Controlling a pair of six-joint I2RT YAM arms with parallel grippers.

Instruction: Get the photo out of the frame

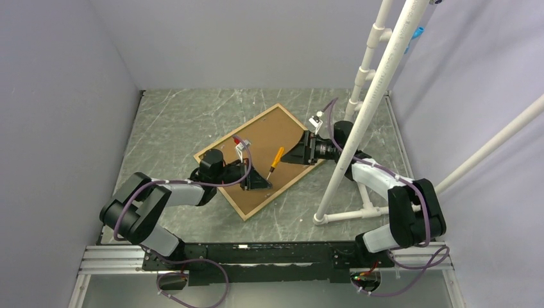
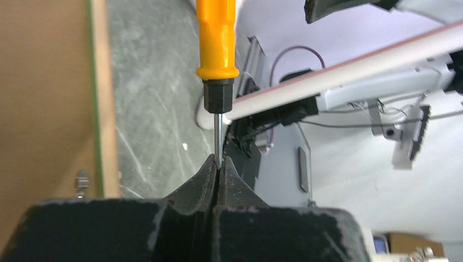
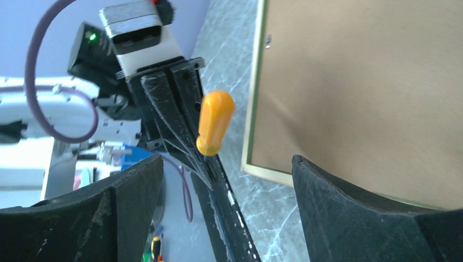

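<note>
Overhead rear view, two close wrist views; shared frame (image 1: 247,124) and screwdriver (image 1: 276,158)

Light even, diffuse, moderately bright. Right wrist: soft broad shadow on backing board (image 3: 355,93), right of screwdriver (image 3: 214,123). Left wrist: background behind screwdriver washed out, probably overexposed; foreground below it blurred.

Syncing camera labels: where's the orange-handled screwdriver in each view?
Top external: screwdriver at centre, over the backing board, tip end in the left gripper.
Left wrist: screwdriver top centre, shaft clamped between the fingers.
Right wrist: screwdriver left of centre.
Shared landmark: the brown backing board, in all three.
</note>
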